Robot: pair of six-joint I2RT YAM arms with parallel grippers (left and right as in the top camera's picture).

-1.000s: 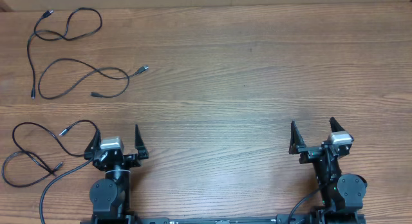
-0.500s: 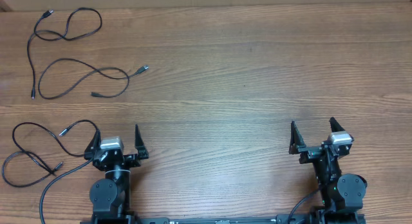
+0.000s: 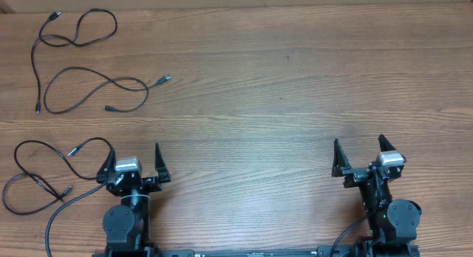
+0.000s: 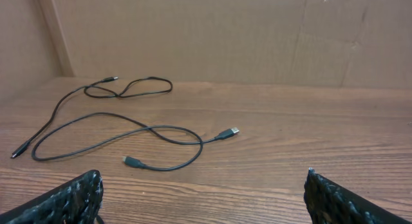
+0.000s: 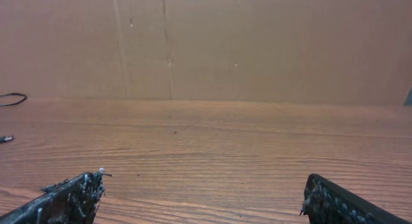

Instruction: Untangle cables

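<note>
Both the left gripper (image 3: 134, 149) and the right gripper (image 3: 358, 140) stand wide open, holding nothing, at the near edge of the wooden table (image 3: 259, 102). Just left of the left gripper lies one cable (image 3: 33, 142) in loose loops. Farther ahead and to its left a second cable (image 3: 114, 80) snakes over the wood, and beyond that a third cable (image 3: 115, 24) curls toward the far corner

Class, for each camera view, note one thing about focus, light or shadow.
Overhead: even light, brown wooden table grain crisp, thin black cables nearly shadowless. Left wrist: cables sharp, dark fingertips cropped at bottom corners. Right wrist: evenly lit brown cardboard wall, no glare.
</note>
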